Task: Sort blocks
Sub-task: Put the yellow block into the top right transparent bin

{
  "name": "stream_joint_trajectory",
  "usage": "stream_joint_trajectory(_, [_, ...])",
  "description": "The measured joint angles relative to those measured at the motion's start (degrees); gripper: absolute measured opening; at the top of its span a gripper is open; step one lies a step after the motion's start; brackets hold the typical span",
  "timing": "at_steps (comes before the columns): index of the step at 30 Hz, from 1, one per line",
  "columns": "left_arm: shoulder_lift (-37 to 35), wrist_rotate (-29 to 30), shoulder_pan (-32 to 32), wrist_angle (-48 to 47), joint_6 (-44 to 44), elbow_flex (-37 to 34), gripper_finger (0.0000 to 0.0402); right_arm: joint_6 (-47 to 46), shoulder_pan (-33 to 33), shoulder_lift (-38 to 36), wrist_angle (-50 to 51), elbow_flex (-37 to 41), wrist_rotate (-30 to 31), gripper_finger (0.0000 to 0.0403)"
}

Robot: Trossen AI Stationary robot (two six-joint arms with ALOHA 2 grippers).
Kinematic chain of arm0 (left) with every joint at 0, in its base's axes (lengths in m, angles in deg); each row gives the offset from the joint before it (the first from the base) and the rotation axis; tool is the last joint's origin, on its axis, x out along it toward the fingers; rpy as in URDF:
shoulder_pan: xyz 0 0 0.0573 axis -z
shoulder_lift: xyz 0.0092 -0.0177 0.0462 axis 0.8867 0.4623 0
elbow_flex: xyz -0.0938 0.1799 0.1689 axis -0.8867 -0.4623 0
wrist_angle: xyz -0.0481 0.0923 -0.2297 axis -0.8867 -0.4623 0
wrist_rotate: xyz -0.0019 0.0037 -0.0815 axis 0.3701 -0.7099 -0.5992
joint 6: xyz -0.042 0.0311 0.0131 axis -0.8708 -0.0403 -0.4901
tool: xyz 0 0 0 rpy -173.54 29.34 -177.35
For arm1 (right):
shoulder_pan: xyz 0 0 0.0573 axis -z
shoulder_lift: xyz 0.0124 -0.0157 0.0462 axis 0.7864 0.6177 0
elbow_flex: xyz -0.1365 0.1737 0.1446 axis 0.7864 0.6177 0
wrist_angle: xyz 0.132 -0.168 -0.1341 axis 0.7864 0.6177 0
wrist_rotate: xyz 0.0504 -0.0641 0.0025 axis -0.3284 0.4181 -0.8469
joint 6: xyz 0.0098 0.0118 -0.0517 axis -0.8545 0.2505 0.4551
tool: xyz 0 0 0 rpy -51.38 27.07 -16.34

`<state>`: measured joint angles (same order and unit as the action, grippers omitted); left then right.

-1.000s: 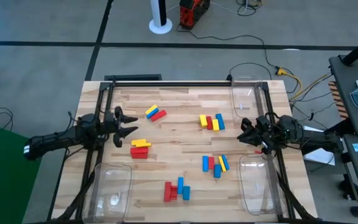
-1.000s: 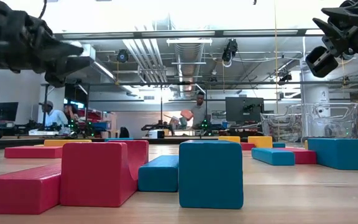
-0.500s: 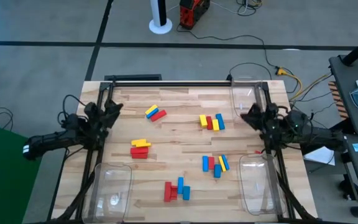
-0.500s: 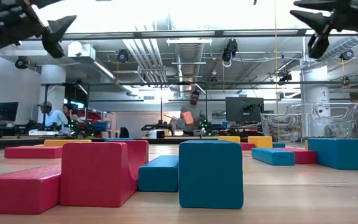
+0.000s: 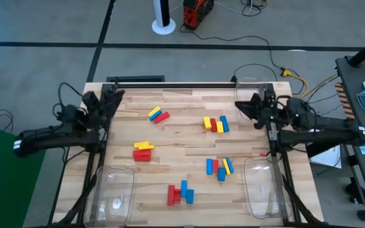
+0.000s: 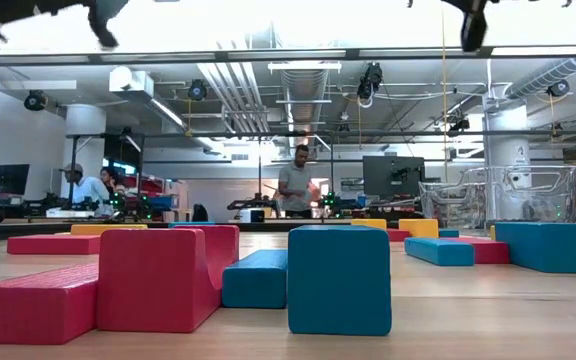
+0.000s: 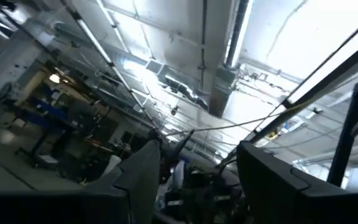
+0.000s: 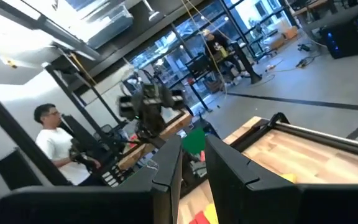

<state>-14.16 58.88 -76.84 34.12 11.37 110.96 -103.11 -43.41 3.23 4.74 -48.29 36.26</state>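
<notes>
- blocks lie on the wooden table (image 5: 182, 107) in five loose groups, none of them inside a bin.
- toward the far left, a yellow, a blue and a red block (image 5: 158, 114) lie side by side at an angle.
- toward the far right, a row of yellow, red and blue blocks (image 5: 216, 124) stands close together.
- at mid left, a yellow block sits on two red ones as a small stack (image 5: 143, 151).
- at mid right, a mixed cluster (image 5: 220, 168) of blue, red and yellow blocks lies just beside the near right bin's corner.
- at the near middle, red and blue blocks (image 5: 180, 192) are bunched together; in the low view these fill the foreground, a red piece (image 6: 166, 277) leaning by a blue one (image 6: 339, 279).
- left gripper (image 5: 111, 101) is raised by the table's far left corner, well apart from any block; the left wrist view looks up at a ceiling, with its two fingers (image 7: 143, 180) spread apart and nothing between them.
- right gripper (image 5: 246, 109) is raised at the far right edge, over the clear bin (image 5: 250, 96) there; in the right wrist view its fingers (image 8: 169, 171) stand with a narrow gap and hold nothing.
- two more clear bins sit at the near left (image 5: 113, 194) and near right (image 5: 263, 186) corners.
- in the room behind, one person (image 6: 293, 186) stands and another (image 6: 85, 187) sits at the left.
</notes>
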Motion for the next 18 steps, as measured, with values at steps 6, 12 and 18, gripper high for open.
stream_joint_trajectory(6, [8.9,-1.2,0.0,-30.9,8.4,15.8,0.0189,-2.8,1.6,8.1,11.4,-8.7,-0.5,0.0061])
stream_joint_trajectory(12, [14.5,6.3,-0.1,-57.0,9.6,23.7,0.0189,-12.1,5.1,15.4,32.7,-18.8,0.9,0.0061])
stream_joint_trajectory(18, [18.3,9.2,-0.1,-70.6,12.2,27.5,0.0189,-12.3,7.1,23.6,46.8,-28.5,0.9,0.0061])
